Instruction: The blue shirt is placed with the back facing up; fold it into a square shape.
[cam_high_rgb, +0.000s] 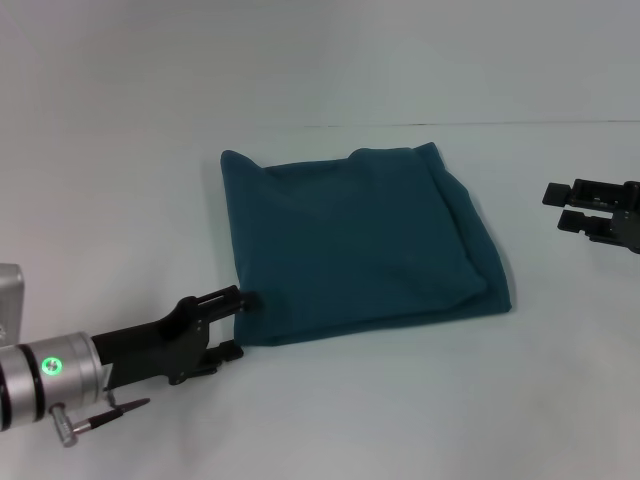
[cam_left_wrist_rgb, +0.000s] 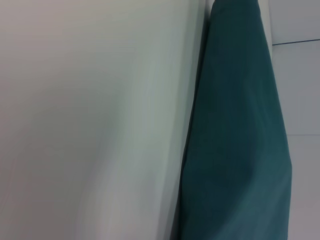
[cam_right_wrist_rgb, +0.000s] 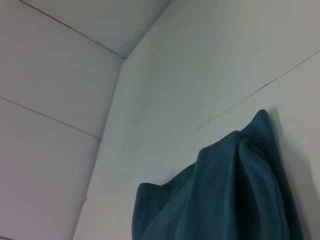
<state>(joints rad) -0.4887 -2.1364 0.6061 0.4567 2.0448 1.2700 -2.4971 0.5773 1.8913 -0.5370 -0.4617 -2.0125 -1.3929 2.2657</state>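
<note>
My left claw is spread wide at the near-left corner of the folded blue shirt, one finger touching its edge. Bare white table lies nearer me. My right claw, parted and empty, hangs well clear of the right side, partly cut off.

white table, pale panelled wall

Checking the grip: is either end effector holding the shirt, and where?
The left end effector touches the shirt at its near left corner; neither holds it.
</note>
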